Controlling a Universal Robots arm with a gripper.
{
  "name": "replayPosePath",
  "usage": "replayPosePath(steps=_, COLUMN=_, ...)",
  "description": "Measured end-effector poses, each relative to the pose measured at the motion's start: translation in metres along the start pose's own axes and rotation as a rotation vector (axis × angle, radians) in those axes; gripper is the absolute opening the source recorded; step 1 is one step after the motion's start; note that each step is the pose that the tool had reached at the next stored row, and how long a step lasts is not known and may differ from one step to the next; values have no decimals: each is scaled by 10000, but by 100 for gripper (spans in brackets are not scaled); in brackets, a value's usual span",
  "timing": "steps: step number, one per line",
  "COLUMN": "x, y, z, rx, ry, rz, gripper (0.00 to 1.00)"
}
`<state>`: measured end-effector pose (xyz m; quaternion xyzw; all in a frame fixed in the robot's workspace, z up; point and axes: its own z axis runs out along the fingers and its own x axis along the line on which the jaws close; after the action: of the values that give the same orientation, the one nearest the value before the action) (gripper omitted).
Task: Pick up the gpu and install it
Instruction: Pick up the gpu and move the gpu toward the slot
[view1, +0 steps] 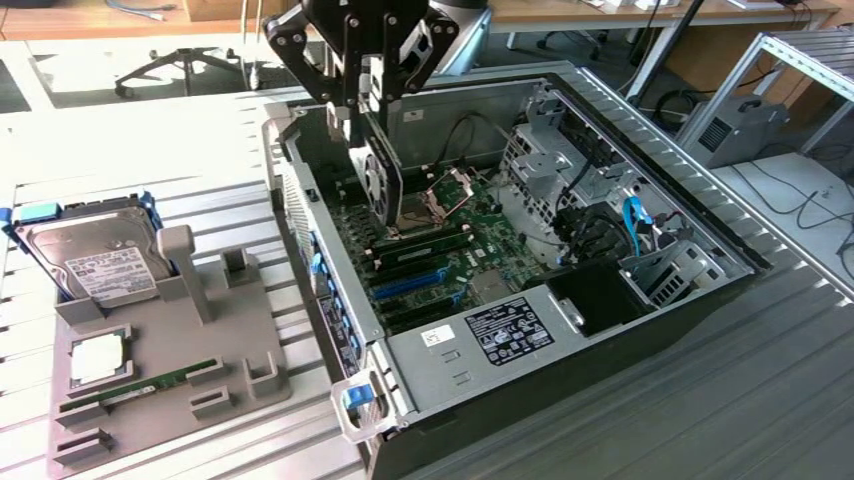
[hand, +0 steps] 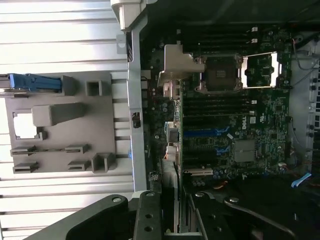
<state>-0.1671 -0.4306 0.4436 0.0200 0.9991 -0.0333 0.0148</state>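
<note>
My gripper hangs over the open computer case, shut on the top edge of the gpu. The gpu is a dark card held upright with its round black fan facing the exterior view's left. Its lower edge is still well above the motherboard, near the CPU socket and behind the blue expansion slots. In the wrist view the gpu shows edge-on, running from my gripper to its silver bracket, beside the blue slots.
A grey holder tray lies on the slatted table at the exterior view's left, with a silver hard drive, a CPU and a green RAM stick. Case walls, a drive cage and cables crowd the board.
</note>
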Motion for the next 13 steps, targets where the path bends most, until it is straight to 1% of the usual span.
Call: replayPosePath(steps=13, x=-190, y=9, z=26, rx=34, ry=-1, rz=-1, gripper=26)
